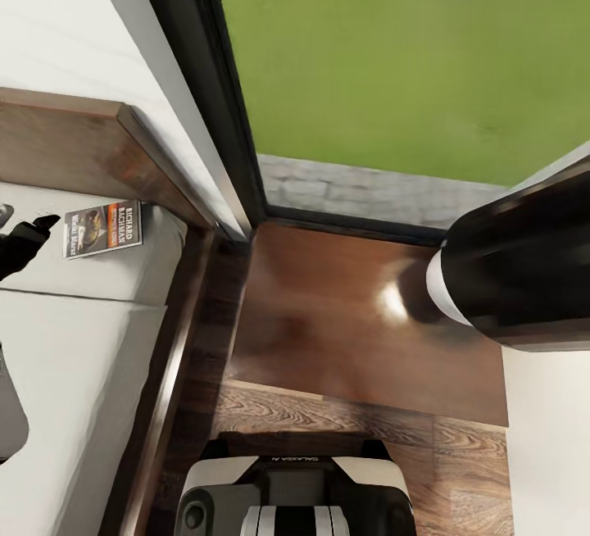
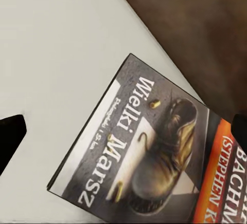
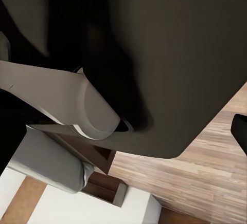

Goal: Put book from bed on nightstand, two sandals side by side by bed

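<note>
The book [image 1: 102, 229] lies flat on the bed's off-white mattress [image 1: 74, 339], close under the brown headboard [image 1: 74, 143]. Its dark cover shows a boot, white lettering and an orange band [image 2: 149, 152]. My left gripper [image 1: 24, 229] hovers just left of the book and is open; in the left wrist view its dark fingertips [image 2: 10, 136] stand wide apart on either side of the cover, holding nothing. The nightstand [image 1: 352, 315], with its glossy brown top, stands right of the bed. My right gripper [image 3: 123, 131] looks open and empty, one fingertip [image 3: 240, 131] far out at the frame's edge. The sandals are out of view.
My right forearm [image 1: 516, 274] hangs over the nightstand's right end. A dark-framed window [image 1: 205, 85] onto grass stands behind the nightstand. The bed's wooden side rail [image 1: 176, 339] runs between mattress and nightstand. My base [image 1: 295, 495] stands on the plank floor [image 1: 459, 470] before the nightstand.
</note>
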